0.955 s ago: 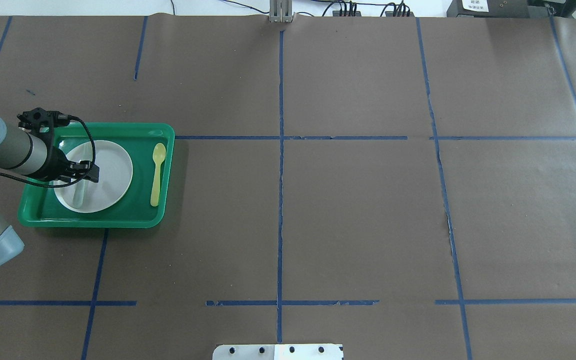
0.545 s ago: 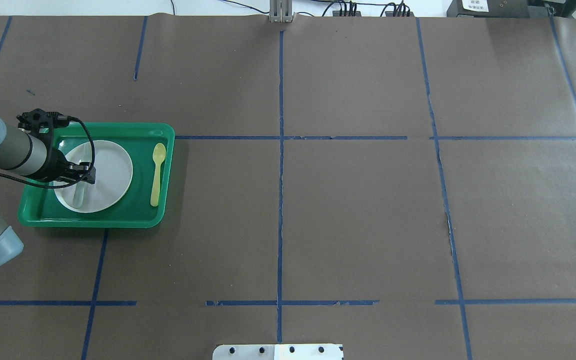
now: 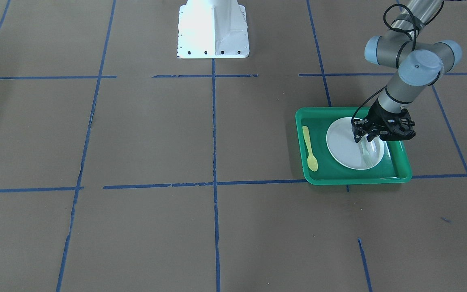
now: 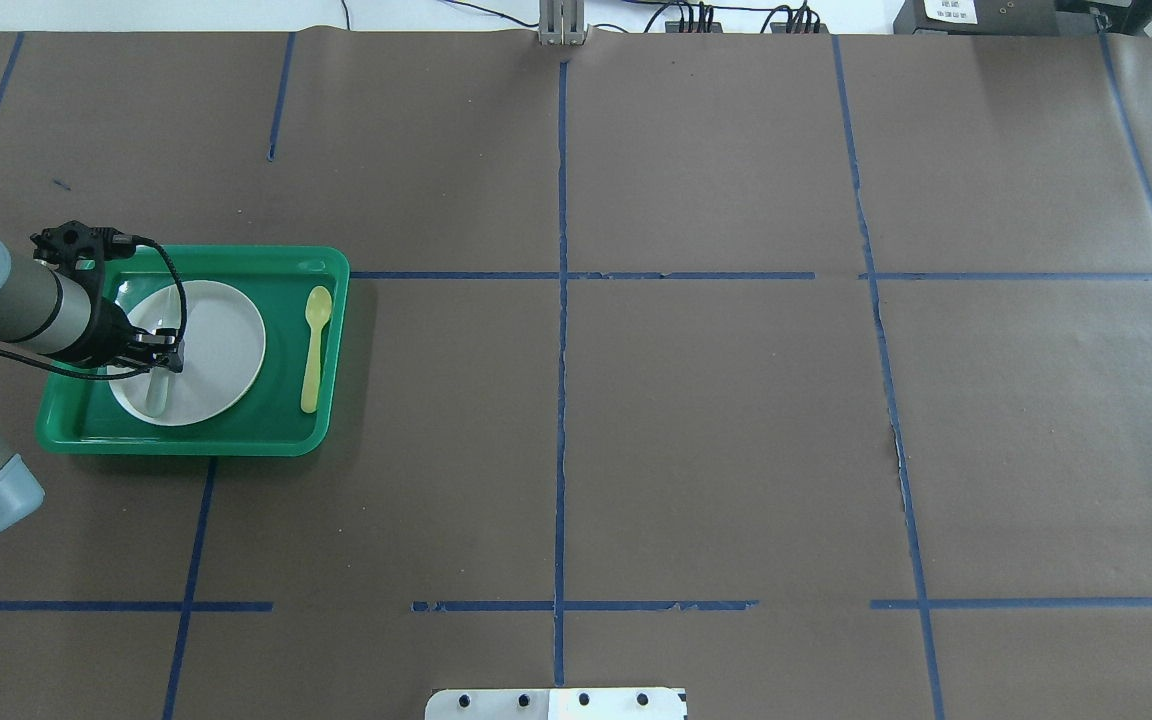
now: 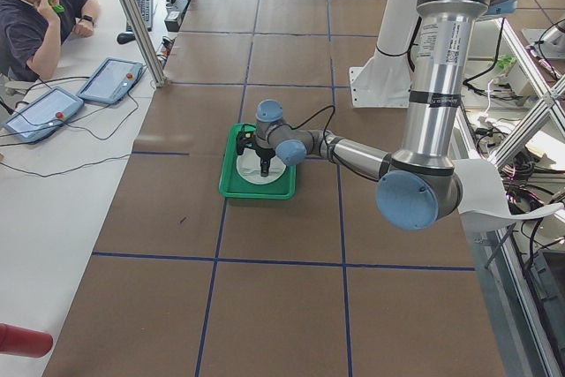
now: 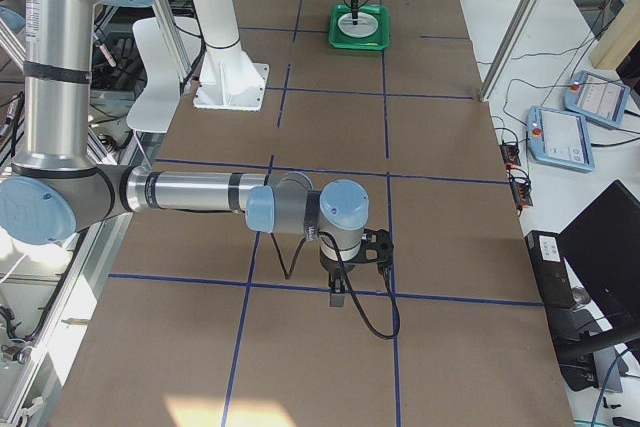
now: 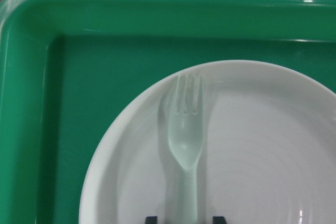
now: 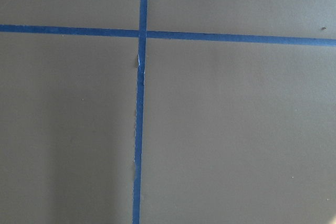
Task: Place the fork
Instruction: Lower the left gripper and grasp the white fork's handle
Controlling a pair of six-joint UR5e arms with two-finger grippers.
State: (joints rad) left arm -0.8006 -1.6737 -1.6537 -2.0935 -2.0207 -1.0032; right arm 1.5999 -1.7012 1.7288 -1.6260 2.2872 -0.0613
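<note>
The pale translucent fork [image 7: 185, 140] lies flat on the white plate [image 7: 262, 145], tines toward the tray's far rim. It also shows in the overhead view [image 4: 155, 395] and the front view [image 3: 366, 153]. The plate [image 4: 226, 350] sits in the green tray [image 4: 236, 437]. My left gripper [image 4: 164, 362] hangs over the plate's left part, open, with a dark fingertip [image 7: 151, 219] on each side of the fork's handle with gaps. My right gripper [image 6: 340, 297] shows only in the right side view, low over bare table; I cannot tell its state.
A yellow plastic spoon [image 4: 314, 345] lies in the tray to the right of the plate. The tray has raised rims [image 3: 355, 179]. The white robot base [image 3: 212, 28] stands at the table's middle edge. Blue tape lines cross the brown table.
My left gripper has shifted a little to the left over the plate. The fork, plate and spoon have not moved.
</note>
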